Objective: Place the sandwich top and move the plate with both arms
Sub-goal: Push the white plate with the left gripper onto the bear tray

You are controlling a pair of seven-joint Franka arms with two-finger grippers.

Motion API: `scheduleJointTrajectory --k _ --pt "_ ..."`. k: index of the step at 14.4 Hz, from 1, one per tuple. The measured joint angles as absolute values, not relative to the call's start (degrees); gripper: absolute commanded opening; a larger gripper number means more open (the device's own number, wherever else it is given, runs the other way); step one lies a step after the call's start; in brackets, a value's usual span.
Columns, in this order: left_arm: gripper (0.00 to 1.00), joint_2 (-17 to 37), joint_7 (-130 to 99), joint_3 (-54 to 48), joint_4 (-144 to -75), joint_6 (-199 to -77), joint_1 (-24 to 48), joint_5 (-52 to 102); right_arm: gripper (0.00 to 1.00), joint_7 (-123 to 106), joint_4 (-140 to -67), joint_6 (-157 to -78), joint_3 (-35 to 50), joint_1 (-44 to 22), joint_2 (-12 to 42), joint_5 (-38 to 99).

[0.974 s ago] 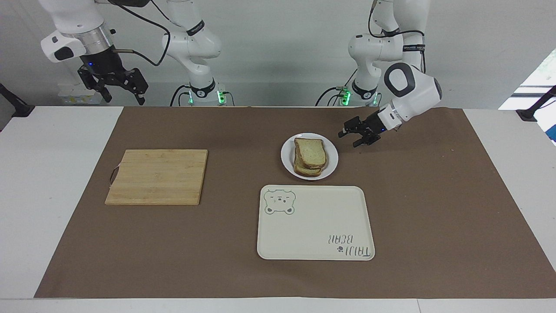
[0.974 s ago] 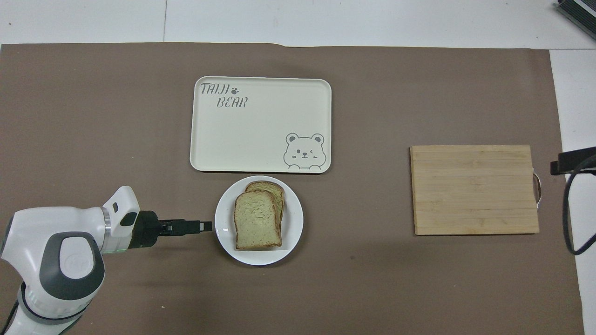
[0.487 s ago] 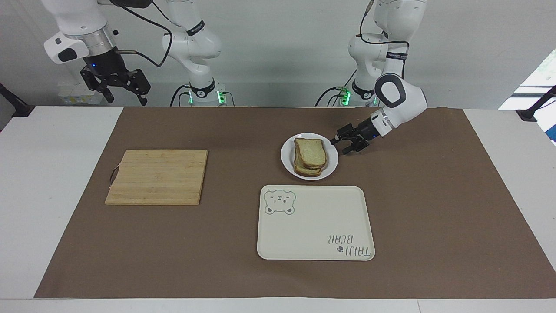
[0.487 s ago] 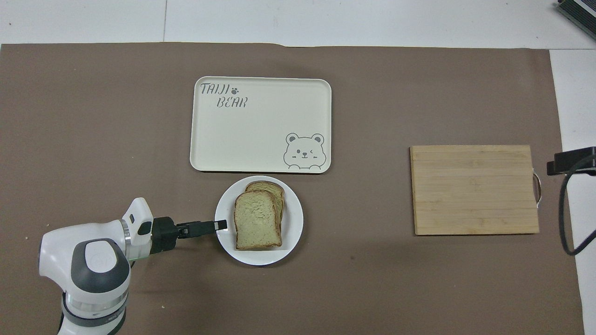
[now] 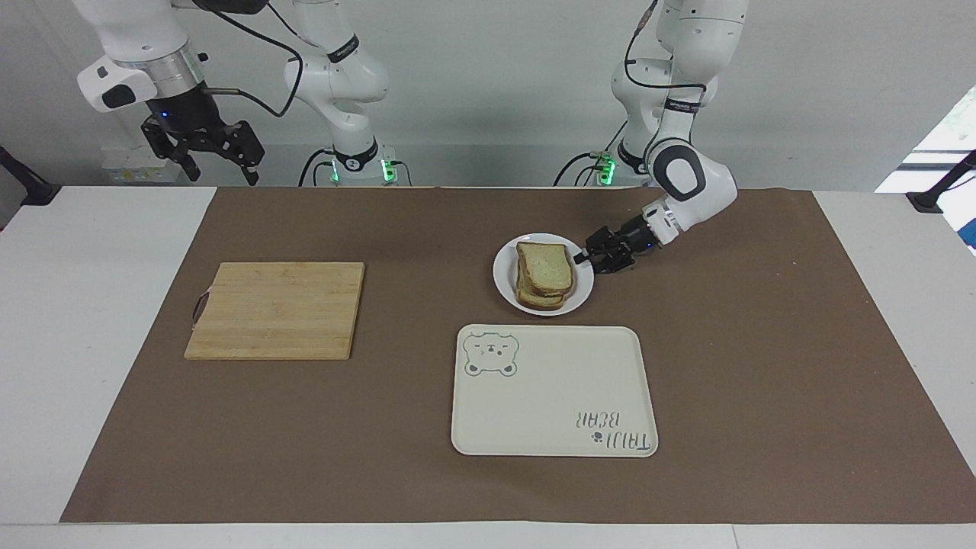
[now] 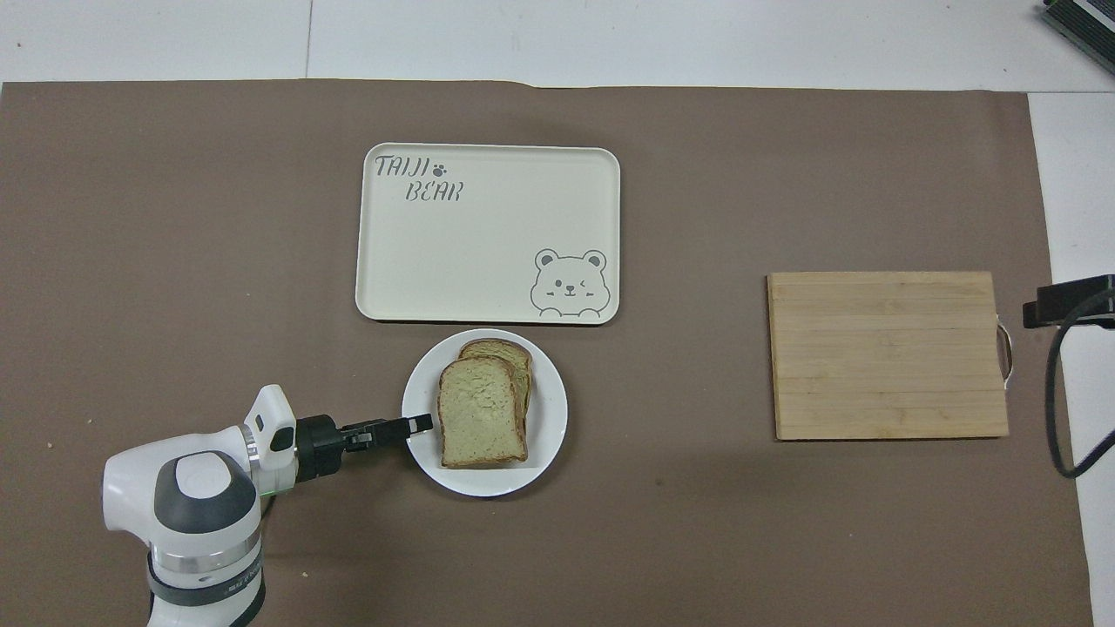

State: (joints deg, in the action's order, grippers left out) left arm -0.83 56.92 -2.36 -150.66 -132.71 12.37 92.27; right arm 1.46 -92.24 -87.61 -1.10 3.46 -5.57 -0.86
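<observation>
The sandwich top (image 5: 546,266) is a pale speckled slice with a brown crust. It lies on top of a stack of bread on the small white plate (image 5: 505,284). It also shows in the overhead view (image 6: 482,420), on the plate (image 6: 550,409). My left gripper (image 5: 590,258) is low at the plate's rim on the side toward the left arm's end of the table; in the overhead view its tip (image 6: 420,424) overlaps the rim. My right gripper (image 5: 204,157) is open and empty, raised over the table's edge at the right arm's end, where that arm waits.
A cream tray with a bear print (image 5: 554,390) lies just farther from the robots than the plate. A wooden cutting board (image 5: 276,309) lies toward the right arm's end. A brown mat (image 5: 762,366) covers the table.
My left gripper has moved down and in from beside the plate to its rim, and the arm's elbow has swung in. The right gripper, the bread and the plate have not moved.
</observation>
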Motion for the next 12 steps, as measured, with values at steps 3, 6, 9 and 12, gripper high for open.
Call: scheduleJointTrajectory --k 3,6,9,12 --pt "0.00 -1.0 57.0 -2.1 -150.6 -132.0 12.2 94.7 1.00 1.5 -92.2 -87.6 -1.1 3.4 -5.6 -0.9" --pt "0.00 -0.9 57.0 -1.6 -149.2 -132.1 10.1 95.0 1.00 1.5 -92.3 -87.6 -1.1 3.3 -5.6 -0.9" --pt "0.00 0.6 55.8 -1.4 -143.8 -132.1 7.6 95.1 1.00 1.5 -92.3 -87.6 -2.0 2.4 -5.6 -1.4" --pt "0.00 5.8 49.7 -1.5 -134.8 -134.0 7.1 93.8 1.00 1.5 -92.3 -87.6 -6.5 -1.2 -5.6 -1.4"
